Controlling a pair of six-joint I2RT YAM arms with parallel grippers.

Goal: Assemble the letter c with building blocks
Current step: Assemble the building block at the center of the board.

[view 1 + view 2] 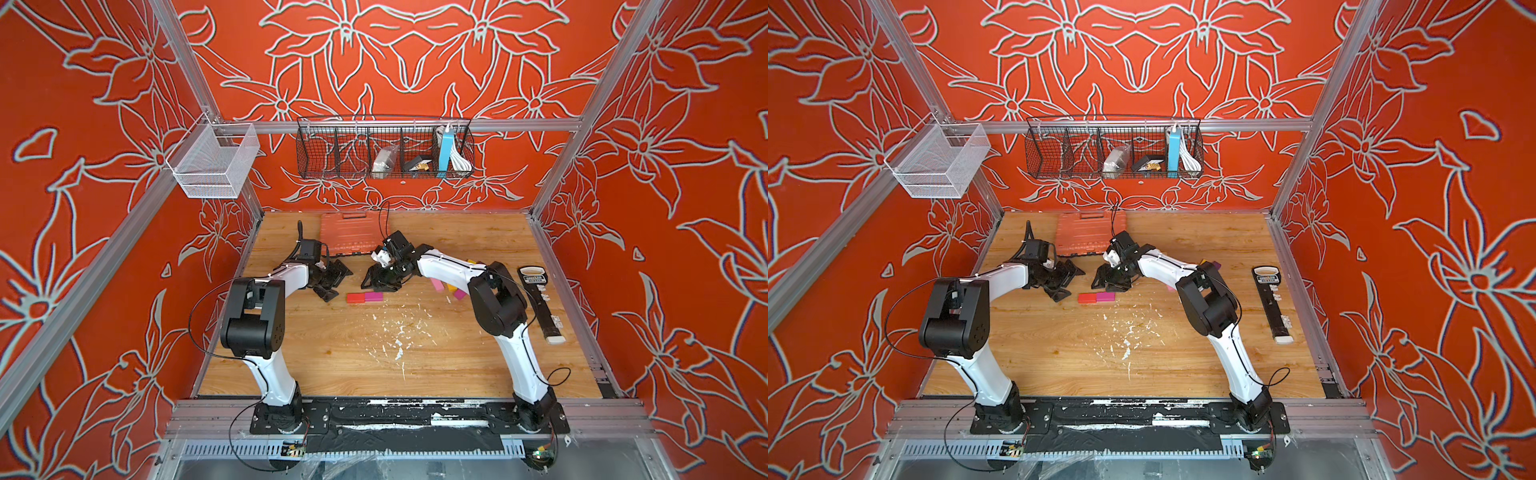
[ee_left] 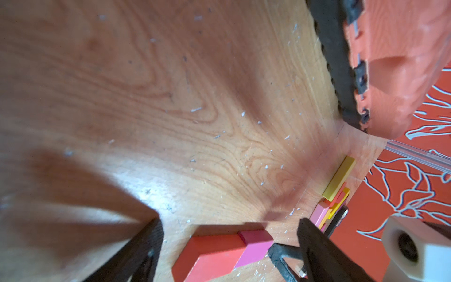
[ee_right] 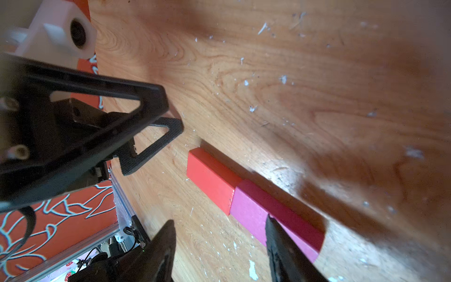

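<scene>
Right wrist view: red block (image 3: pixel 210 180) abuts magenta block (image 3: pixel 251 205); other blocks (image 2: pixel 338 179) apparently piled aside; left claw (image 2: pixel 229 221), right claw (image 3: pixel 219 219) gape empty.

Both top views look bright and sharp to me, but the walls (image 1: pixel 83 208) bend near the frame edges. Soft shadows lie on the table (image 1: pixel 332 365). In my wrist views the close black fingers (image 3: pixel 161 251) are blurry, and a shiny white glare sits near the red block (image 2: pixel 214 249).

High frontal stereo pair; wrist cameras skim table (image 2: pixel 146 85).
</scene>
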